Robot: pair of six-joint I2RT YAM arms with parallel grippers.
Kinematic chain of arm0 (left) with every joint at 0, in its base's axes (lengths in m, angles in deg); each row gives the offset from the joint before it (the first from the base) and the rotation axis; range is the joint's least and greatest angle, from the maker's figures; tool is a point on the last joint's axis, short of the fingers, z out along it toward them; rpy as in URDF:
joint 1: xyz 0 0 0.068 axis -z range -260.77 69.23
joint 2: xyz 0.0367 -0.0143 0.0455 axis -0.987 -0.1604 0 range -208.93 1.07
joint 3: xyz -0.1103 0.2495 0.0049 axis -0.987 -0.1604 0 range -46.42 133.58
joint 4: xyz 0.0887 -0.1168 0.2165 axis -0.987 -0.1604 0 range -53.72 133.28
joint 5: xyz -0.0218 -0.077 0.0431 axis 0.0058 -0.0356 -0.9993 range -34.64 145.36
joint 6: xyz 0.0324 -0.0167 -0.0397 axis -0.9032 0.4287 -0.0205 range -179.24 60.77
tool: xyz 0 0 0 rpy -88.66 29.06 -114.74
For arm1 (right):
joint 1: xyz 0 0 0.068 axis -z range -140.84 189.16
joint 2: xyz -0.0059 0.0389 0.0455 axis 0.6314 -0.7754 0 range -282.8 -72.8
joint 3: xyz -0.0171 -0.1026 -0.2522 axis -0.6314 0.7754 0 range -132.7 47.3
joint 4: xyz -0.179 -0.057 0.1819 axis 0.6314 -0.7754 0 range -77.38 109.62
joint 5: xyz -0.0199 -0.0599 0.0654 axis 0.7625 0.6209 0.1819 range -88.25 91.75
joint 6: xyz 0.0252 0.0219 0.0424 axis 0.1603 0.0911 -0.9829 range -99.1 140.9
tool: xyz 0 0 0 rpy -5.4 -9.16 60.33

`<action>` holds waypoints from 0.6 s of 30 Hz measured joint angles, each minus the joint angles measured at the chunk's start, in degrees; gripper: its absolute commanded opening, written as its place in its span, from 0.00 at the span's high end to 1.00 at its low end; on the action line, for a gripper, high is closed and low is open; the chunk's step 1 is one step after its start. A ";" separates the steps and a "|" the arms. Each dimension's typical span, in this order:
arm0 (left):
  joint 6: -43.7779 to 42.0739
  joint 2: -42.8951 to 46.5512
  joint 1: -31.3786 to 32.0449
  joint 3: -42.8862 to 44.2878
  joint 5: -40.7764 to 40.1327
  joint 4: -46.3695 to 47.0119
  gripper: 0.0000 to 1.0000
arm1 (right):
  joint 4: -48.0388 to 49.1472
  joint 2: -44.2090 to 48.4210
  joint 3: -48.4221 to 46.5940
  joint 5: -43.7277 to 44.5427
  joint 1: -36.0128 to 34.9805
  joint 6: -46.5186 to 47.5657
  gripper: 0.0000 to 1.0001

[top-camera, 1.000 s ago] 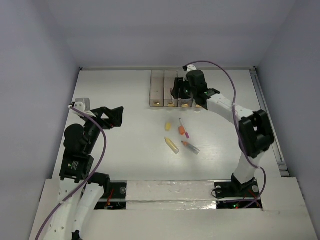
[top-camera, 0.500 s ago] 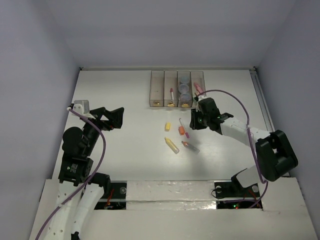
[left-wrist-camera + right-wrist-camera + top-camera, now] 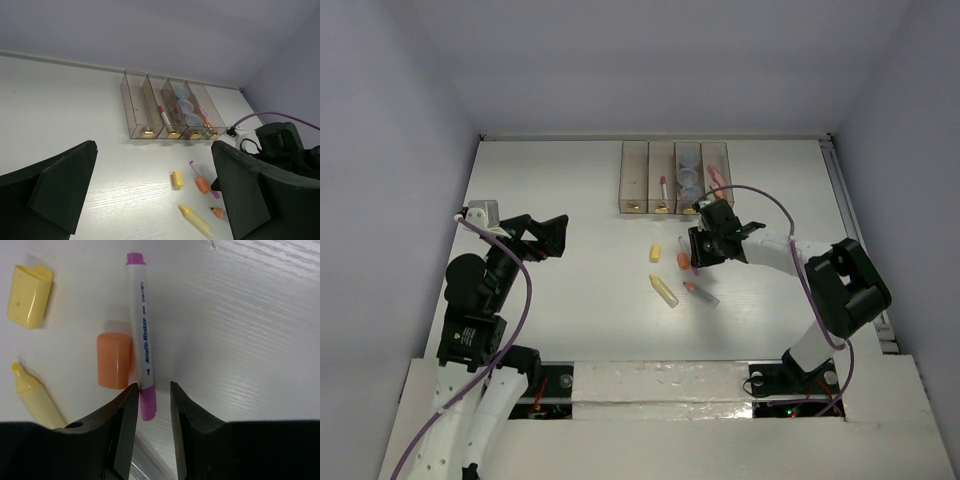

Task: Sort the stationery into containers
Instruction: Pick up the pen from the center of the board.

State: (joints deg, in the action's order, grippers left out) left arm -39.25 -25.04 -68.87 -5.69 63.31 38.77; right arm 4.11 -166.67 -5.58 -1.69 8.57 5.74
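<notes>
One marker [image 3: 140,335] lined up: right gripper [image 3: 154,390] straddles its pink end, jaws narrow, seemingly not yet pinching. Next: squeeze, lift, carry to containers [image 3: 634,176].

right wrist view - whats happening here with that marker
The right claw is down at the table, fingers straddling the purple-capped end of a white marker, not closed on it. An orange cap, yellow cap and yellow marker lie loose beside it. The left claw hangs open, away from them. The bins already hold a few pieces.
</notes>
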 measured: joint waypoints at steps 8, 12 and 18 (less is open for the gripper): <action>0.00 0.00 0.00 0.00 0.04 0.00 0.01 | -2.58 -3.74 -3.76 2.43 -3.19 0.20 0.63; 0.00 0.00 0.00 0.00 0.04 0.00 0.01 | -3.67 -5.99 -6.43 6.80 -4.79 -0.24 0.64; 0.00 0.00 0.00 0.00 0.04 0.00 0.01 | -4.22 -8.48 -9.25 12.76 -5.40 -1.55 0.75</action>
State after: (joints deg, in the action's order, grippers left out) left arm -39.25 -25.04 -68.87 -5.69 63.35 38.77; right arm -0.11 -175.15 -14.83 11.07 3.17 4.19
